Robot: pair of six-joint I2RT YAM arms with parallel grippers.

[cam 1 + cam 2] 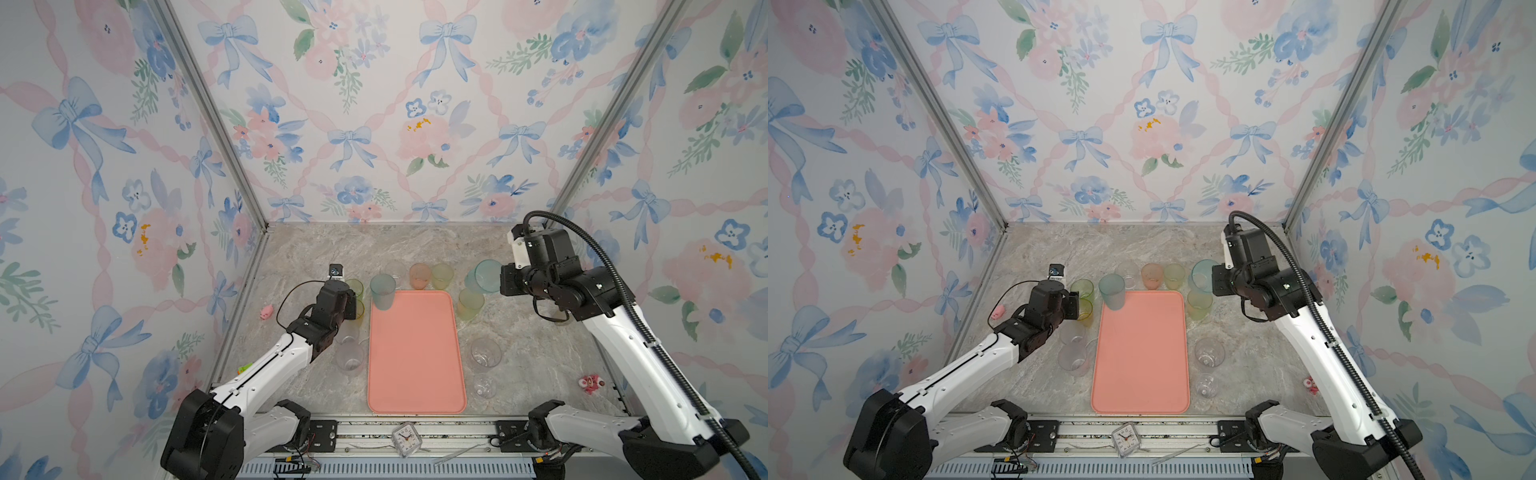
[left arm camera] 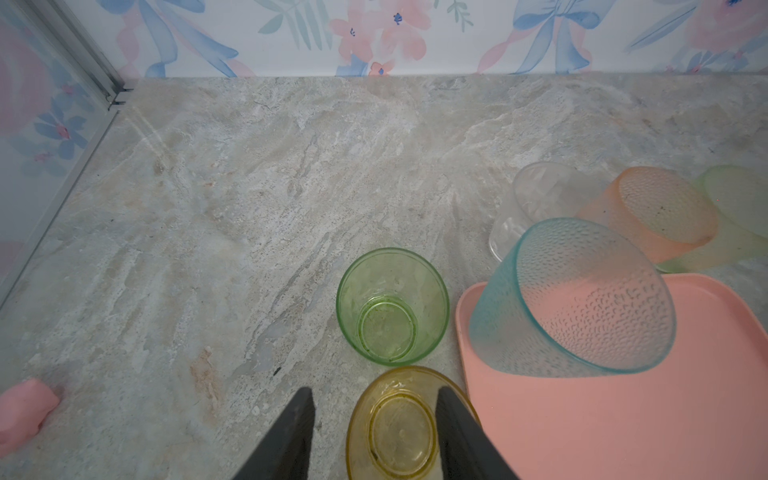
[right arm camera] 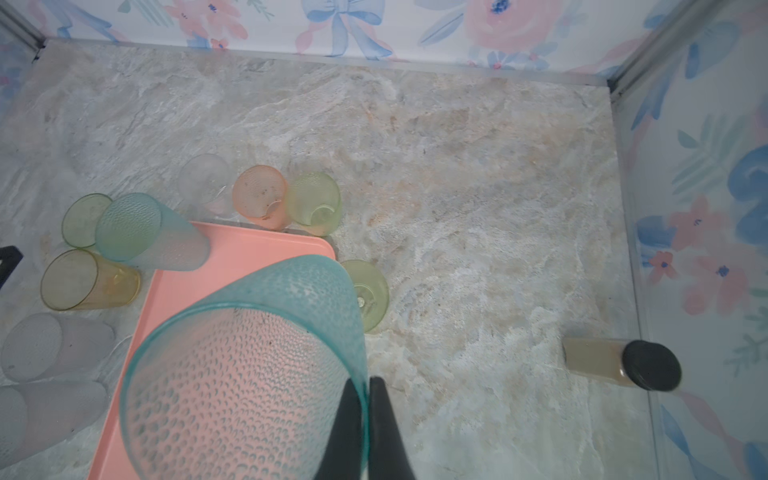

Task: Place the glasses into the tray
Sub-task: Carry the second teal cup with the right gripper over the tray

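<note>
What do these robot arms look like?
The left arm and right arm match: smooth white shells on the long links, chunky black joints and bases. A ribbed black hose runs along the right one; a thin black cable loops near the left one's wrist. Gripper fingers are dark and tapered.

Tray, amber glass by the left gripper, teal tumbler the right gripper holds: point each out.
tray [image 1: 415,365], top view, bare floor.
amber glass [image 2: 401,436], left wrist view, its base.
held teal tumbler [image 3: 232,374], right wrist view, dimpled wall.
</note>
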